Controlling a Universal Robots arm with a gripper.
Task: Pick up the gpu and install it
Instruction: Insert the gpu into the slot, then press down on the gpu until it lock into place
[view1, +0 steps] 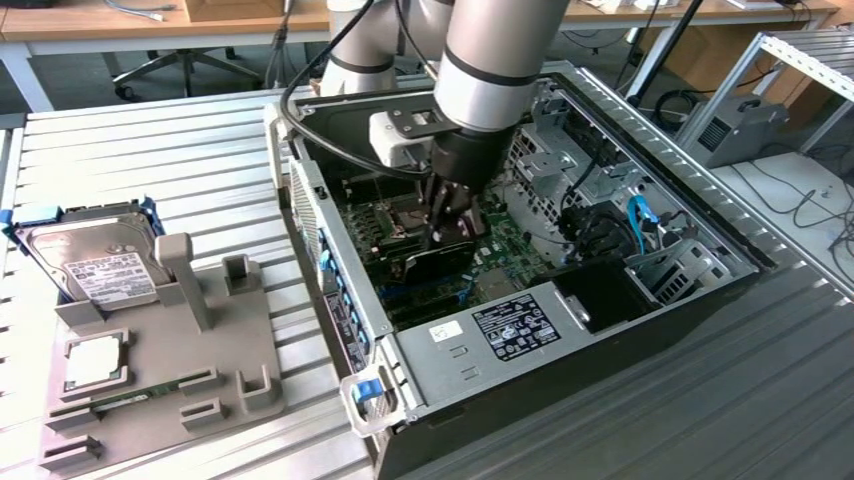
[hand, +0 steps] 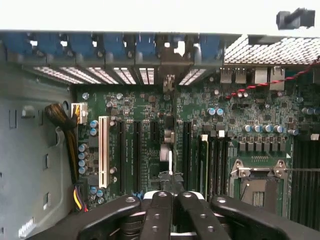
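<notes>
If the gpu (hand: 170, 150) stands skewed over its slot, pressing could bend contacts or jam the bracket (it looks upright, edge-on). The open computer case (view1: 441, 375) holds it, with the gripper (view1: 451, 228) pinching its top edge. The grey holder (view1: 200, 340) keeps 1 hard drive (view1: 87, 262).

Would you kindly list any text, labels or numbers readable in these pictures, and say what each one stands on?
None can be read.
Hard drive label: printed lines and a barcode, too blurred.
Power supply sticker inside the computer case: dark label with white print, too small.
Motherboard: white markings, too small.
</notes>
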